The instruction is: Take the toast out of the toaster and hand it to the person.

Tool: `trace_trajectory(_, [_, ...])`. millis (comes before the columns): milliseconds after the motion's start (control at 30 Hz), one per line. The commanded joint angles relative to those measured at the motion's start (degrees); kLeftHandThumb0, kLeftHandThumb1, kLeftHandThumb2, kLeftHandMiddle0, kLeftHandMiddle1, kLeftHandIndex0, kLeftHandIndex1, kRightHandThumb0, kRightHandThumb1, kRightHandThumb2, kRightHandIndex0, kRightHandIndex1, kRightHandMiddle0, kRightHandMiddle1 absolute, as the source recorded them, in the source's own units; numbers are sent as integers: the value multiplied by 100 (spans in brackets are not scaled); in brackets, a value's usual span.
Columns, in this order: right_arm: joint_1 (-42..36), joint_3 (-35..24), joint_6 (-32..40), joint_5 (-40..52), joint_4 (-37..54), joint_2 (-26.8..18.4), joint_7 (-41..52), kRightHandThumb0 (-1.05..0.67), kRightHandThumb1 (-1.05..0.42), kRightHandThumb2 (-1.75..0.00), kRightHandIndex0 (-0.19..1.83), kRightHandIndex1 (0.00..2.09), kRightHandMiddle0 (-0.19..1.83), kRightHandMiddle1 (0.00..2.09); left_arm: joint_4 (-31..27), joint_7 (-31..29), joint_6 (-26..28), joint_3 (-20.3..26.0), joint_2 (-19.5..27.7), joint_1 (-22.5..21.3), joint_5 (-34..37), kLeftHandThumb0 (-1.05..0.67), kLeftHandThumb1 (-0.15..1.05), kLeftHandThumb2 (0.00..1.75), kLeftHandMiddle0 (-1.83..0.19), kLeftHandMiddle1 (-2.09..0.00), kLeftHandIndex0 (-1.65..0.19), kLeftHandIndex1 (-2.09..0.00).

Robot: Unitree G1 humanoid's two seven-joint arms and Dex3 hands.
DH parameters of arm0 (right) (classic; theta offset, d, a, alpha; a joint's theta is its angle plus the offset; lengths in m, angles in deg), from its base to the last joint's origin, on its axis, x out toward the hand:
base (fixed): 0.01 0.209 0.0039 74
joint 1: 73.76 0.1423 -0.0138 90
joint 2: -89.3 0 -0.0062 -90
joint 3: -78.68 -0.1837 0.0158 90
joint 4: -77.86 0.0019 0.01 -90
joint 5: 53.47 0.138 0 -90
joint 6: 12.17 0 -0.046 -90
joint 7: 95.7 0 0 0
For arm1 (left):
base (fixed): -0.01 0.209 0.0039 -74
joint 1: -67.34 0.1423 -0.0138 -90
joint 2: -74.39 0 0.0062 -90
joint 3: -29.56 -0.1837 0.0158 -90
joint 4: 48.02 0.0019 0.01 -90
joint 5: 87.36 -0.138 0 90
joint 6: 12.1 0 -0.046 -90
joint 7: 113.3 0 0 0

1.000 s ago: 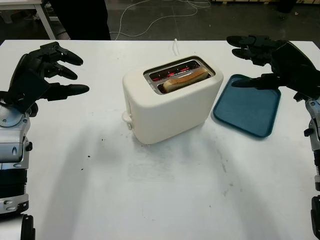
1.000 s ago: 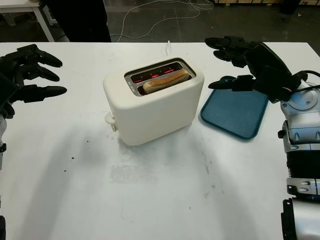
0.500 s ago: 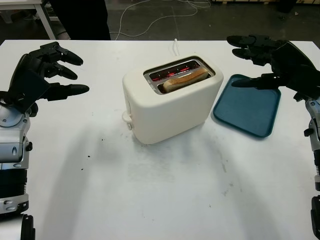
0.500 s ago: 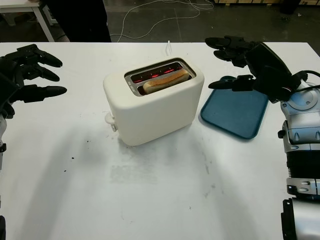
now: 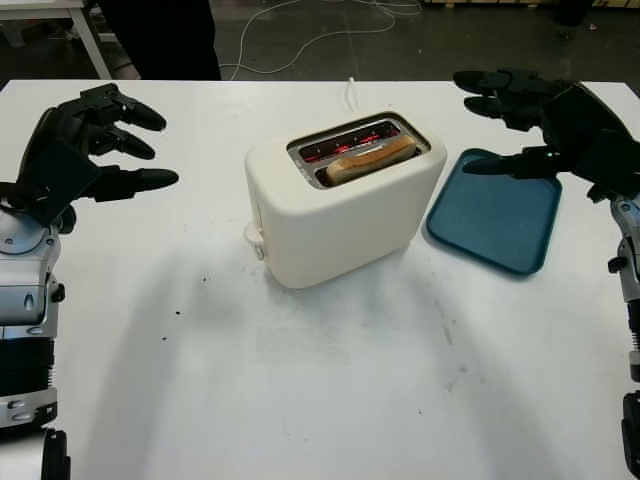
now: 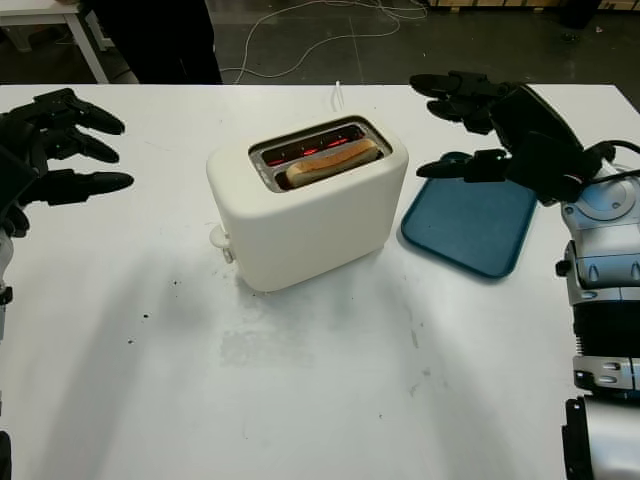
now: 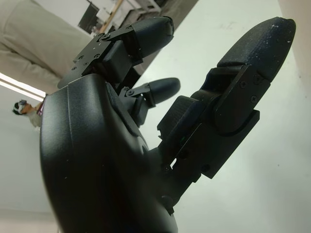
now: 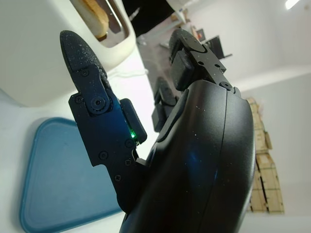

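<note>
Both the left hand (image 5: 85, 150) and the right hand (image 5: 545, 125) are matte black, with rounded shells, blocky screw-fastened finger segments and grainy rounded tips, a small green light on the right, and silver-grey metal forearms behind.

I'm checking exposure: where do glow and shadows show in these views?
Left eye view: the toaster glows red in its slots beside the toast; soft shadows spread on the table towards the camera. Right wrist view: a green light shines on the right hand.
</note>
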Motion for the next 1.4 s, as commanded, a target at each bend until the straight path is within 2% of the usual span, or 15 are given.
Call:
trace_trajectory(0, [-29,32,-122,-68,-18,40,-66,-66,-74,0,37,12,41,1,-6,28,-59,55,0,48,56,-105,56,0,-48,-126,-52,-111])
trace_trajectory(633, [-70,30,-132,-189,65,25,-104,-67,-74,-1,37,14,43,1,13,27,-93,15,1,60,15,-105,59,0,-50,-126,-53,-111])
trace_trajectory(800, [-37,9,-149,-56,-14,85,-12,-63,-73,0,36,14,41,0,-11,39,-54,17,21,64,-8,-105,58,0,-51,-125,-53,-111])
trace_trajectory(1000, [-33,19,-71,-50,41,84,5,-66,-74,0,35,15,41,0,23,25,-113,63,1,91,56,-105,57,0,-50,-126,-53,-111])
trace_trajectory(1100, [-35,-6,56,53,44,125,57,-62,-73,0,32,14,39,0,21,9,-113,67,22,96,55,-105,57,0,-50,-127,-53,-112])
trace_trajectory(1367, [-44,2,-135,-36,-5,90,21,-64,-74,0,34,17,41,1,57,6,-128,35,45,60,22,-105,58,0,-51,-126,-53,-112])
